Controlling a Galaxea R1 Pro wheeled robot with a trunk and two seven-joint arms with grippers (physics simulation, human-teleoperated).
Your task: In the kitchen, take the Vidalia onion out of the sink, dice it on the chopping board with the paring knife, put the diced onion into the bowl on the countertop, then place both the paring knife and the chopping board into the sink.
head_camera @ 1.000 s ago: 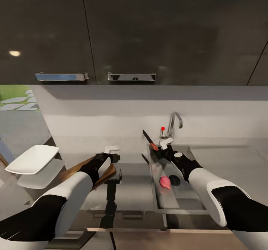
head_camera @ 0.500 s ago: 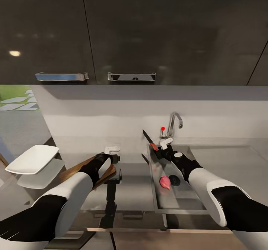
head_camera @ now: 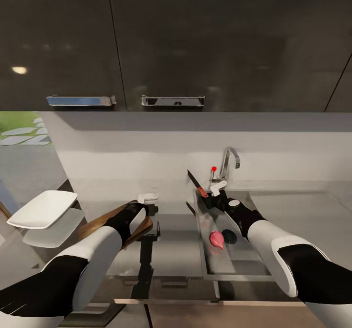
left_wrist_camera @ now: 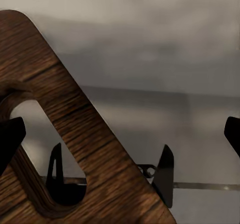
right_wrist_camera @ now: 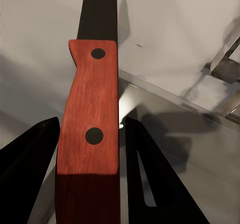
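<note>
Head high; wrist cameras close.

I see the board as dark brown wood with fine darker grain streaks. The knife has a red handle with two black rivets and a black blade. The onion is pink-red, beside a black drain in the grey steel sink. The bowl is plain white. My tap is chrome, its lever tipped red. The countertop is glossy grey; the cabinets are near black with silver handles.
</note>
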